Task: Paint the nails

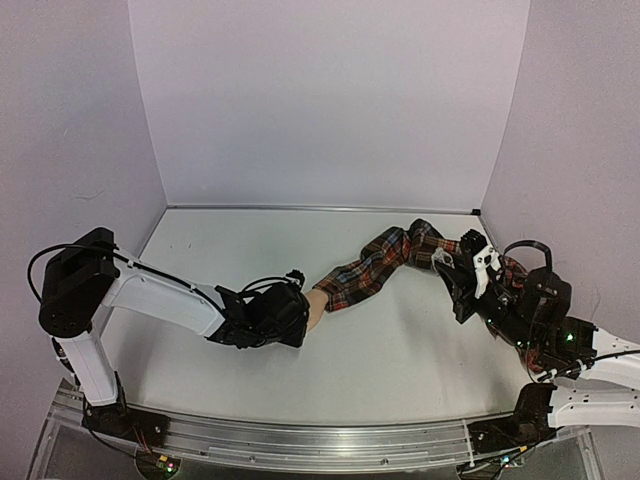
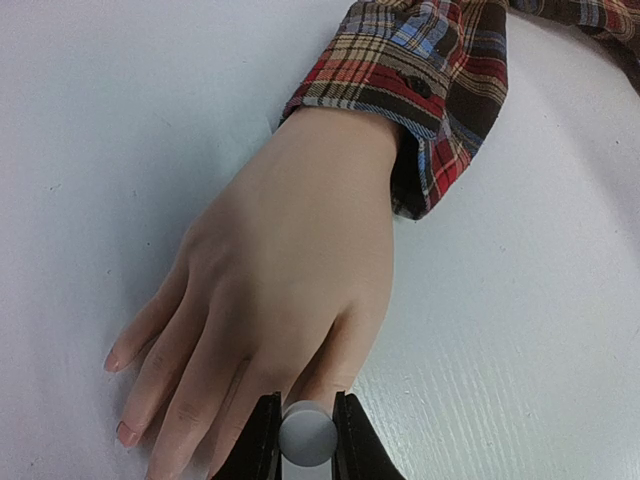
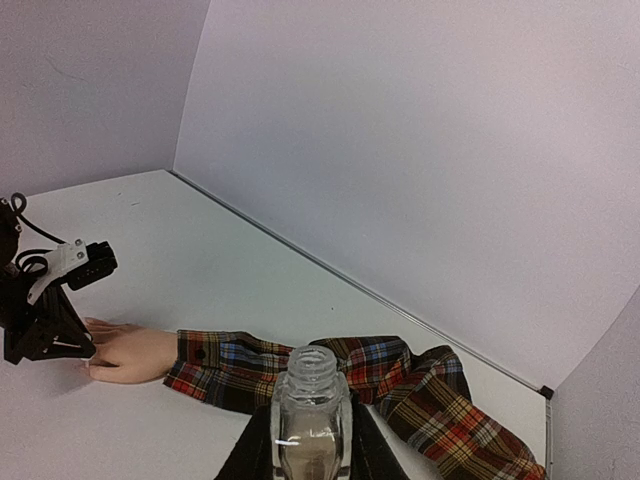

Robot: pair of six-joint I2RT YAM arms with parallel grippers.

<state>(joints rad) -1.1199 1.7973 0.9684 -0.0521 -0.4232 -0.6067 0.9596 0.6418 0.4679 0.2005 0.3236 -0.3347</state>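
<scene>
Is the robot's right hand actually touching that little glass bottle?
Touching. In the right wrist view, the right hand clamps the clear uncapped bottle between its two fingers, holding it upright.

This is a robotics lab test cell. A white table [image 1: 400, 350] stands boxed in on three sides by plain pale lilac panels [image 1: 330, 100]. A slotted aluminium mounting rail [image 1: 330, 440] runs along its near edge.

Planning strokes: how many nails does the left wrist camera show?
2: on the leftmost finger of the pale mannequin hand and the next finger below. Others are off-frame or behind the left tool.
</scene>
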